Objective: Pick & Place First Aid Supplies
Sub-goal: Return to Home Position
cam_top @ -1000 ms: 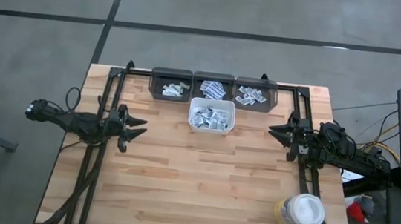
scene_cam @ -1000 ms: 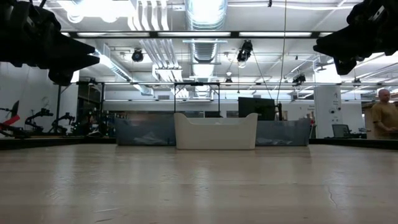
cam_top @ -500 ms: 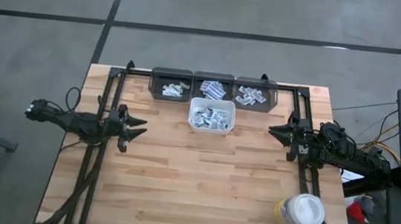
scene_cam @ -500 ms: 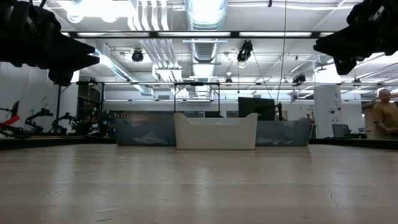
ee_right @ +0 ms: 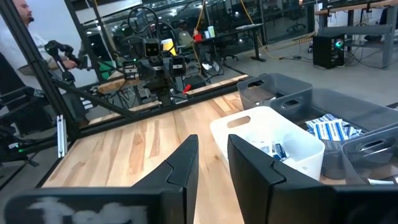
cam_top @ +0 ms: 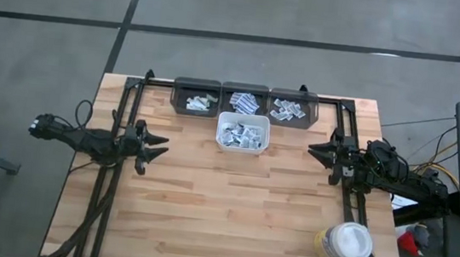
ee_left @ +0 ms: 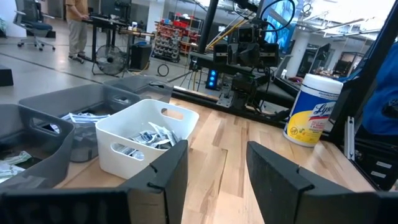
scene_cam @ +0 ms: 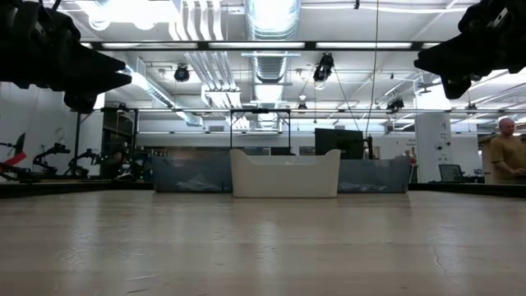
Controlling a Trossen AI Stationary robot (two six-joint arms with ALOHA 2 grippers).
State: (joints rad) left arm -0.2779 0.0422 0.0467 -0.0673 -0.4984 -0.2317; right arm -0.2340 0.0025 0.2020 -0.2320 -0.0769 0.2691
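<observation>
Looks like a robotics lab in an open industrial hall. Above the wooden tabletop (scene_cam: 263, 238), bare ventilation ducts (scene_cam: 269, 20) and strip lights (scene_cam: 123, 10). Beyond the tabletop, more robot arms (scene_cam: 56, 153) on stands, a dark monitor (scene_cam: 337, 141), a person (scene_cam: 508, 148) at a workstation. Around the tabletop, grey concrete floor (cam_top: 310, 17) crossed by dark lines.

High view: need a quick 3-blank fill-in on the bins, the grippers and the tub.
1. The white bin sits next to a row of ___ dark bins.
2. The left gripper and the right gripper both have their fingers ___, holding nothing.
3. The white round lidded tub stands on the ___ arm's side of the table.

Missing words: three; open; right
</observation>
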